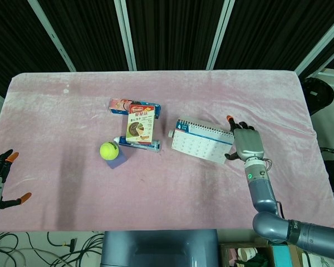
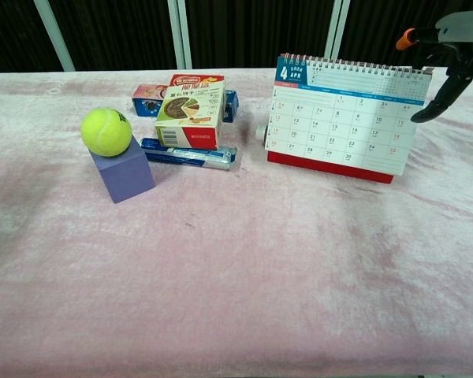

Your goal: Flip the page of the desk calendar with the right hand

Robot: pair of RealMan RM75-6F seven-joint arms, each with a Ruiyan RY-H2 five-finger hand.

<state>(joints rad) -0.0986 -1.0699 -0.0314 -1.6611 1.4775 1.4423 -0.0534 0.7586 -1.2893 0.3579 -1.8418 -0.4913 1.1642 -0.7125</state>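
The desk calendar (image 1: 201, 143) (image 2: 340, 118) stands upright on its red base at the right of the pink table, showing an April page under its spiral binding. My right hand (image 1: 244, 142) (image 2: 450, 59) hovers just off the calendar's right edge, fingers apart and holding nothing. No raised page shows behind the binding. At the bottom left corner of the head view my left hand (image 1: 0, 181) hangs off the table's left edge, fingers spread and empty.
A snack box (image 2: 191, 110) stands left of the calendar, with a blue-white tube (image 2: 188, 155) in front of it and a flat packet (image 1: 128, 104) behind. A tennis ball (image 2: 106, 131) rests on a purple block (image 2: 125, 175).
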